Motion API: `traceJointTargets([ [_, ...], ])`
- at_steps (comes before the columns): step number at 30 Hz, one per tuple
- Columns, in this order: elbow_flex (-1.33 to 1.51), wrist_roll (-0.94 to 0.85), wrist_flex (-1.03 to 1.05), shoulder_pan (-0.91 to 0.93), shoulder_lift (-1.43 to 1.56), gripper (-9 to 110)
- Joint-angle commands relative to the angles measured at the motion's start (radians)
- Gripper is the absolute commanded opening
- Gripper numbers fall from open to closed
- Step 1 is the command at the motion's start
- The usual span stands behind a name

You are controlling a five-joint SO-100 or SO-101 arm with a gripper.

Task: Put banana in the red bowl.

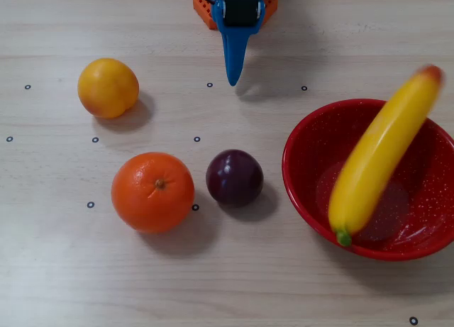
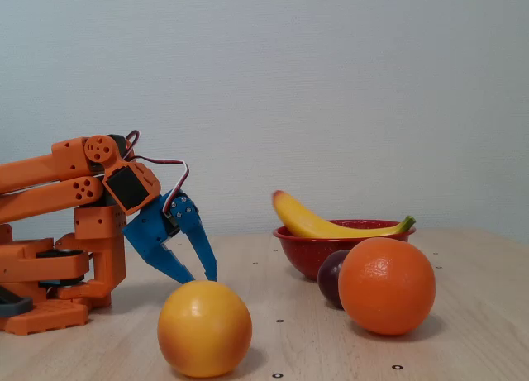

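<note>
The banana (image 1: 379, 157), glossy yellow with a green stem tip and orange-red end, lies tilted across the speckled red bowl (image 1: 305, 167), well to the right of the end effector (image 1: 233, 75) in the overhead view. The end effector's blue fingers stand apart, empty, above the bench (image 1: 227, 284).

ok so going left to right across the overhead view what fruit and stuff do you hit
yellow-orange fruit → orange → dark purple plum → red bowl with the banana lying across it. The blue gripper sits at the top edge, above the plum, so it is left out of the order.
</note>
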Motion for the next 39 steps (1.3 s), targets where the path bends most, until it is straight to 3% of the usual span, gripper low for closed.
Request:
traceJointTargets([
  [1, 0.012, 0.020, -0.031, -0.003, 0.018, 0],
  [39, 0.012, -0.014, -0.031, -0.028, 0.018, 0],
])
